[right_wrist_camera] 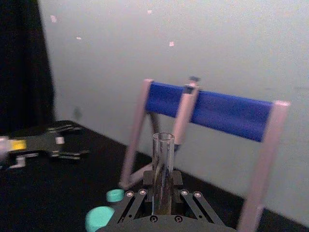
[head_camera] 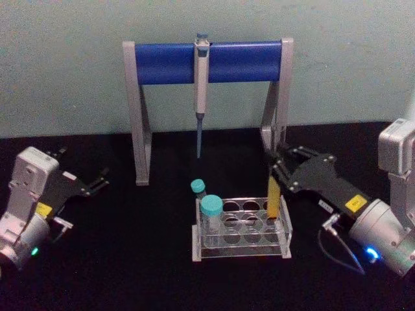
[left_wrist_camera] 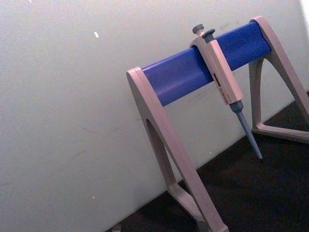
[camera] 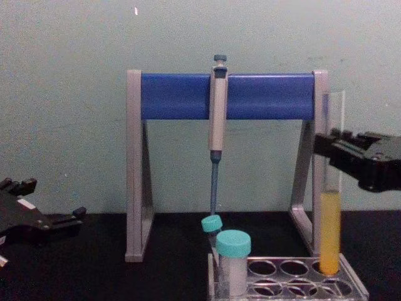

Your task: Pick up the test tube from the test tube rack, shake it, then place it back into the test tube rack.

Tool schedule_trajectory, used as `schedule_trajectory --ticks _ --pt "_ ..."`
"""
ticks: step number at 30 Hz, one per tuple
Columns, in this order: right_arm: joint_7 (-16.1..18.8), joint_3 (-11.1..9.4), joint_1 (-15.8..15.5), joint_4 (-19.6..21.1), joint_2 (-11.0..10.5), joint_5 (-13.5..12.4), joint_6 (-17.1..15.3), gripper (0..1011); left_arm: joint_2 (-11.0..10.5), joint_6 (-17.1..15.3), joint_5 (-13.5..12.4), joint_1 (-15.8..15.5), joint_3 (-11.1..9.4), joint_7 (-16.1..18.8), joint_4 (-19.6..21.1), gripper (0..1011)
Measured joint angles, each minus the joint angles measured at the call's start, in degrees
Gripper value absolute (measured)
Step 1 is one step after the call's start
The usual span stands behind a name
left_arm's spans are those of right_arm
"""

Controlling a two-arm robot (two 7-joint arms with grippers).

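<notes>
The test tube is a tall clear glass tube with yellow liquid in its lower part. It stands upright with its bottom end in the back right hole of the clear test tube rack. My right gripper comes in from the right and is shut on the tube's upper part, above the liquid. The right wrist view shows the tube's open mouth rising between the fingers. My left gripper rests open on the table far to the left, holding nothing.
A grey-and-blue pipette stand with a hanging pipette stands right behind the rack. Two teal-capped tubes sit in the rack's left holes. Black tabletop lies between the left gripper and the rack.
</notes>
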State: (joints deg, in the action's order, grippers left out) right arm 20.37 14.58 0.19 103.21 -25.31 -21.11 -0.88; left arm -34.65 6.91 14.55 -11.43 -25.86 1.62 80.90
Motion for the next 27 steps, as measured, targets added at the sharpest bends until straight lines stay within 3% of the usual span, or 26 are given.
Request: schedule_trajectory --ticks 6,11,20,27 --pt "3.37 1.61 0.37 0.08 -0.03 -3.82 -1.08 229 0.00 0.00 0.00 0.00 0.00 0.00 0.00 1001" --pt "4.99 3.24 2.64 -3.05 1.52 -6.22 0.73 229 0.00 0.00 0.00 0.00 0.00 0.00 0.00 1001" --pt "3.25 3.97 6.71 -9.28 4.69 -5.50 6.71 229 0.00 0.00 0.00 0.00 0.00 0.00 0.00 1001" --pt "1.60 3.06 7.55 -11.39 5.85 -4.22 8.36 229 0.00 0.00 0.00 0.00 0.00 0.00 0.00 1001"
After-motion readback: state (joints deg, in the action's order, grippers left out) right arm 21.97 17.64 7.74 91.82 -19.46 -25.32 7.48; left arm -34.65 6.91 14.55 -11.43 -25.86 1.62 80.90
